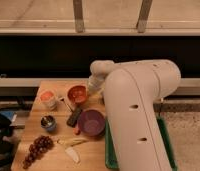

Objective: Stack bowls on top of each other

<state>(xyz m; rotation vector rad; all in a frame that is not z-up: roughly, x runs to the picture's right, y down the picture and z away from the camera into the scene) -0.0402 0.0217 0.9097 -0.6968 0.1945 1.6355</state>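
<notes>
Wooden desk (93, 155) seen from above. The round orange-red plastic bowl (77, 93) stands near the far edge. The larger round purple plastic bowl (91, 122) stands apart from it, nearer the right edge, beside a green tray (109, 150). The tool (92, 86) hangs at the smaller bowl's right rim. Whether it is spread or pressed together cannot be told.

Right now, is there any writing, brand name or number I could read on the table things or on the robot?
No text here can be read.
White container: any label is too blurred to read.
Dark flat object: no legible marking.
Orange bowl and purple bowl: plain, no print visible.
Robot arm: no logo or number visible.
End effector, at the orange bowl's right rim: nothing readable.
</notes>
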